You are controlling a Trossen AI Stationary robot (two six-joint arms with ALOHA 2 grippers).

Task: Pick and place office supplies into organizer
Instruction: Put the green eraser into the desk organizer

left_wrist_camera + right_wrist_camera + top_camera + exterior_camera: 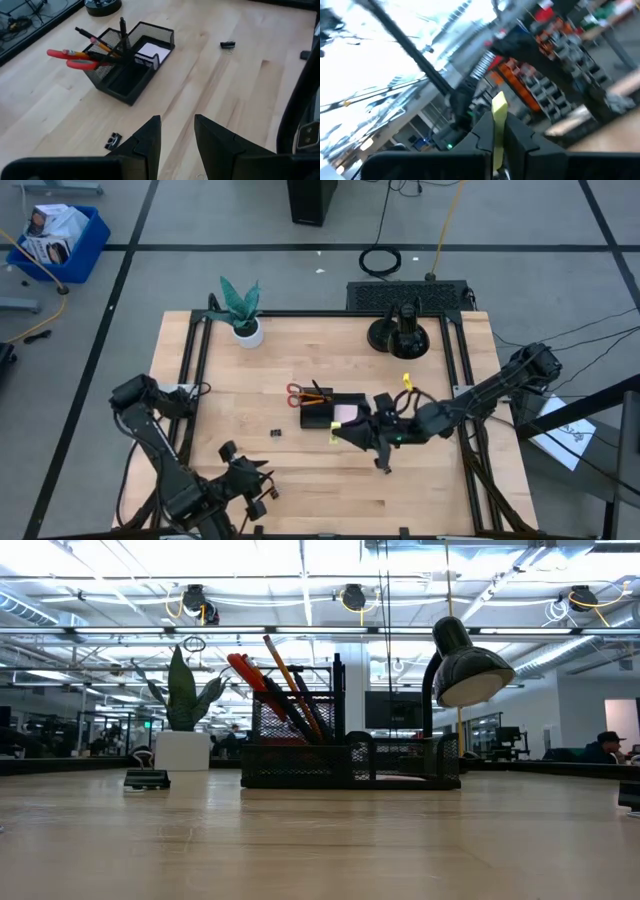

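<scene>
The right gripper (340,430) is clamped on a small flat yellow-green piece (499,120) and hovers just beside the low black wire-mesh organizer (330,412) at the middle of the light wooden desk (420,480). Red-handled scissors (300,394), an orange pencil (292,672) and a black pen (122,31) lean out of the organizer's end compartment; a pale sticky-note pad (346,413) lies inside it. The left gripper (176,139) waits near the desk's front edge, fingers apart and empty. Small black binder clips (274,434) lie loose on the desk.
</scene>
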